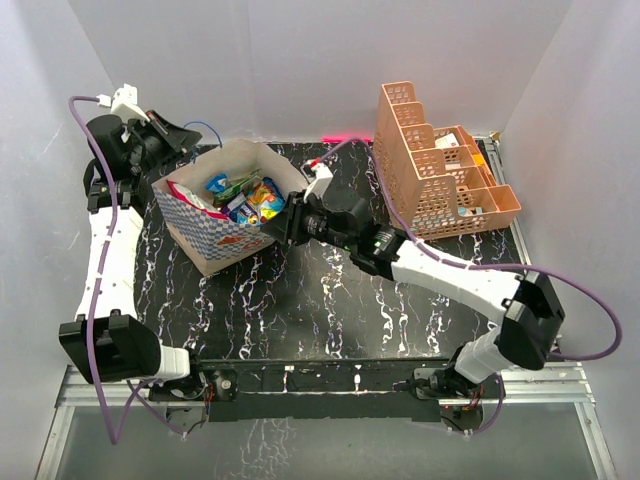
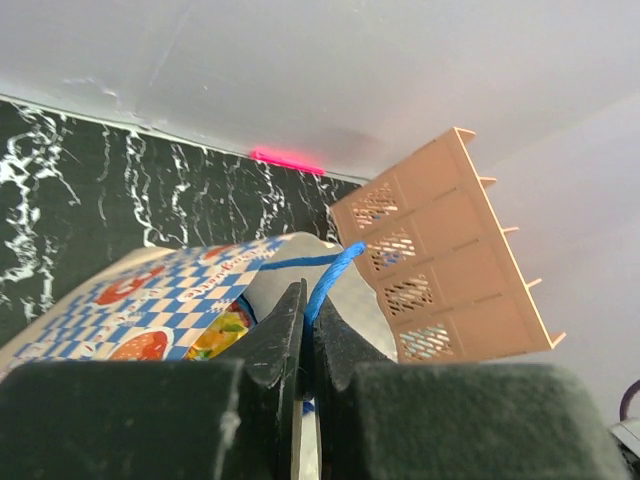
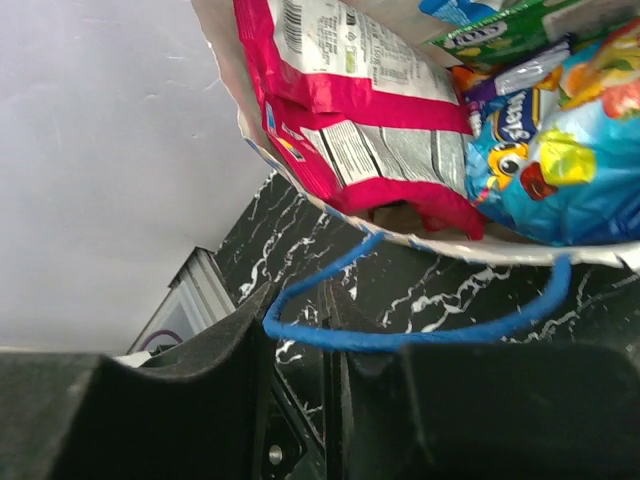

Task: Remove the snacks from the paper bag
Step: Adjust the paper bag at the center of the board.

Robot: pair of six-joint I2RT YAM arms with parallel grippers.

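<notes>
While the checkered paper bag's (image 1: 215,240) blue cord handle (image 2: 340,270) is clamped in the left gripper (image 2: 312,300), glossy foil snacks (image 3: 540,150) are located just beyond the narrowly parted right gripper (image 3: 300,300).

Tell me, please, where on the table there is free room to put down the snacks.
Widest bare marble: before the paper bag, between the left arm and right arm. A narrow strip lies between right arm and orange rack. Crowded around the bag's mouth.
</notes>
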